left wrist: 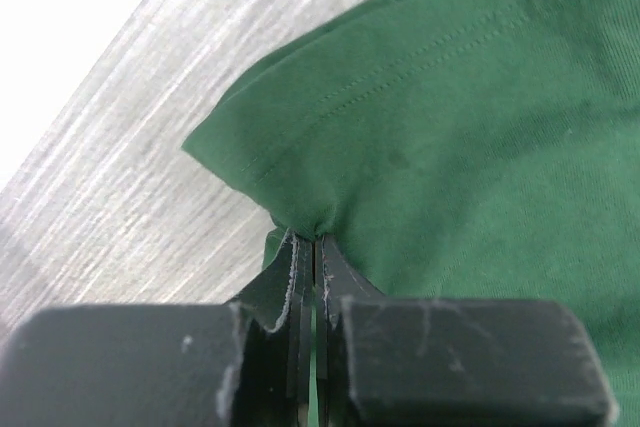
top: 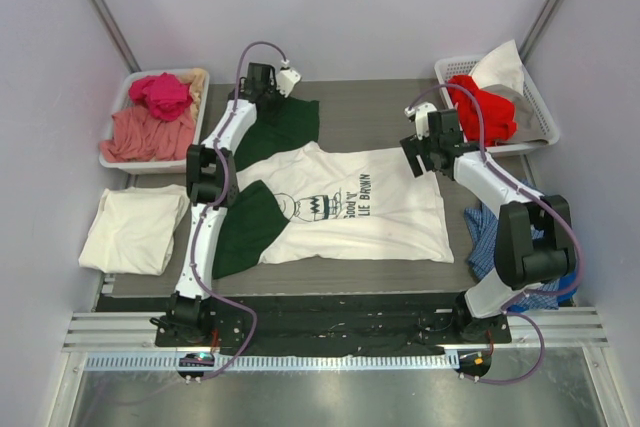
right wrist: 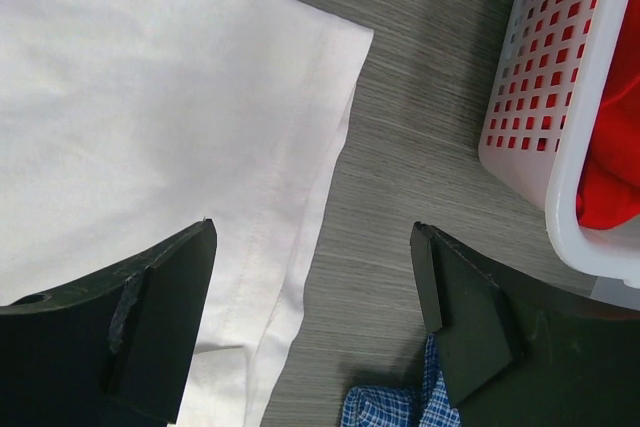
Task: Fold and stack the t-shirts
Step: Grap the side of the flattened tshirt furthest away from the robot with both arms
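Note:
A white printed t-shirt [top: 350, 207] lies spread flat mid-table. Its dark green sleeves show at the far left and near left. A folded cream t-shirt [top: 135, 229] rests at the left edge. My left gripper [top: 262, 85] is at the white shirt's far sleeve. In the left wrist view the left gripper [left wrist: 315, 239] is shut on the hem of the white t-shirt's green sleeve. My right gripper [top: 425, 152] hovers open over the white shirt's right edge. The right wrist view has the right gripper [right wrist: 312, 237] straddling the edge of the white t-shirt [right wrist: 150, 97], with nothing held.
A tray [top: 113, 137] at the back left holds pink garments [top: 150, 117]. A white perforated basket [top: 541, 107] at the back right holds a red garment [top: 480, 107]; the basket [right wrist: 545, 97] stands close to the right gripper. A blue checked cloth [top: 490, 232] lies by the right arm.

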Available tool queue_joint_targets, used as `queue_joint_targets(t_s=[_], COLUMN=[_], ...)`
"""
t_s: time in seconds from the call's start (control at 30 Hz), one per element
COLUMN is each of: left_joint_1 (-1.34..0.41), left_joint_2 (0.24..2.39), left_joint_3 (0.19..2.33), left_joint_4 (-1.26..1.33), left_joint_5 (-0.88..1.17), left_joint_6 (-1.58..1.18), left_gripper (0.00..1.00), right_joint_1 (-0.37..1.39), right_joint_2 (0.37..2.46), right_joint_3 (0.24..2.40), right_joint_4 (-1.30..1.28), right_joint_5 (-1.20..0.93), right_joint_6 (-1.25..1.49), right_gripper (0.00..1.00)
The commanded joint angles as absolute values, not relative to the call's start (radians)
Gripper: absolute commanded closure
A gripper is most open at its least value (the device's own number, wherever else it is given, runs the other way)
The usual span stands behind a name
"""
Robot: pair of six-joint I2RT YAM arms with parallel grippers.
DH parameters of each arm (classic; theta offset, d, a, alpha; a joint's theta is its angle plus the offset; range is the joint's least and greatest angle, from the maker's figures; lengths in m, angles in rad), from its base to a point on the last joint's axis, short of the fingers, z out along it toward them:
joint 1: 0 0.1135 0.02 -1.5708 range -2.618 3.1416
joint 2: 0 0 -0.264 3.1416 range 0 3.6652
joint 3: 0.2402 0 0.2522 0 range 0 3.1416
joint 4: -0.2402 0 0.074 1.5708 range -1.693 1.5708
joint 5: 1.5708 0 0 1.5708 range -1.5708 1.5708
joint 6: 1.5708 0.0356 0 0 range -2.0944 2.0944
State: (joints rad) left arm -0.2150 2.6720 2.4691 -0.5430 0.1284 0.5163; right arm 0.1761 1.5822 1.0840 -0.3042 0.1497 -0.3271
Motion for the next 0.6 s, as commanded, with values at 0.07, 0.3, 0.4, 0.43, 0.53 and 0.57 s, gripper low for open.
queue_joint_targets(t_s=[0.07, 0.3, 0.4, 0.43, 0.53, 0.57], left_joint_1=[-0.225, -0.227, -0.227, -0.227, -0.227, -0.227], left_joint_2=[2.588, 2.537, 2.530, 2.528, 2.526, 2.528], left_joint_3=[2.465, 2.373, 2.359, 2.353, 2.344, 2.344], left_joint_4=[-0.471, -0.442, -0.440, -0.440, -0.440, -0.440], left_joint_5=[0.106, 0.112, 0.109, 0.109, 0.109, 0.109], left_joint_6=[0.525, 0.532, 0.545, 0.548, 0.554, 0.554], left_gripper=[1.00, 1.00, 1.00, 1.00, 1.00, 1.00], right_joint_1=[0.167, 0.123, 0.121, 0.118, 0.107, 0.104], right_joint_2=[1.653, 1.802, 1.842, 1.851, 1.887, 1.905], right_joint_3=[1.127, 1.249, 1.298, 1.319, 1.363, 1.374], right_joint_4=[-0.236, -0.238, -0.236, -0.238, -0.248, -0.253], right_joint_5=[0.172, 0.106, 0.097, 0.088, 0.066, 0.058], right_joint_6=[-0.321, -0.294, -0.295, -0.291, -0.288, -0.287], right_gripper=[0.14, 0.14, 0.14, 0.14, 0.15, 0.15])
